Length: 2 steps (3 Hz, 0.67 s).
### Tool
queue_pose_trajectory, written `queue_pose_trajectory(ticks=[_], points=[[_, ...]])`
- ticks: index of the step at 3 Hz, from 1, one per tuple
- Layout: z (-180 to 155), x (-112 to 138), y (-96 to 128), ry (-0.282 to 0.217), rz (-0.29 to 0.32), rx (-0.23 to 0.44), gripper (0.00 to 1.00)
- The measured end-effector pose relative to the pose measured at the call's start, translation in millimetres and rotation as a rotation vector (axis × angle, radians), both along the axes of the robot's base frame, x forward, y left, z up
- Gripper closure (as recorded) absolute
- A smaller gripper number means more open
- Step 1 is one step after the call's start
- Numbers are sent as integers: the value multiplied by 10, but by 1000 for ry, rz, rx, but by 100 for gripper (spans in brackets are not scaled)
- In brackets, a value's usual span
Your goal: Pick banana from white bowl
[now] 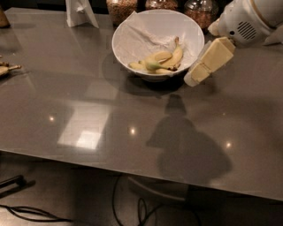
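1. The tool [197,74] hangs high over the tabletop [79,114], its tip higher than the rim of the white bowl [118,52]. I cannot tell whether it is wide or narrow, and nothing shows in its hold.
2. The banana [162,62] lies inside the bowl, left of the tool in the view and just over the rim from it, on crumpled paper [141,34].
3. Main risk: coming down short of the banana could strike the bowl wall and shove or tip the bowl. The tool is already above the rim.
4. The glossy bowl would probably slide on the smooth tabletop at any knock.
5. Closing on the banana could also catch the paper lining and drag it out.
6. Glass jars [200,12] stand close behind the tool and bowl, so a lift swung backward could hit them.
7. The open room lies in front of the tool, where the tabletop is bare and its near edge is well apart.
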<state>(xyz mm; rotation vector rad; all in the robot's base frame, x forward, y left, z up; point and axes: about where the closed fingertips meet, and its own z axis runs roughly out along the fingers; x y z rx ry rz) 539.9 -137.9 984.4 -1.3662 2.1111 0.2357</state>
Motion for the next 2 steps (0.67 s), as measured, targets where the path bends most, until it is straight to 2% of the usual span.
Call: queue_pose_trajectory(ticks=[1, 2], points=[[-11, 432, 288, 28, -52, 77, 0], [-2, 421, 322, 32, -53, 81, 0]])
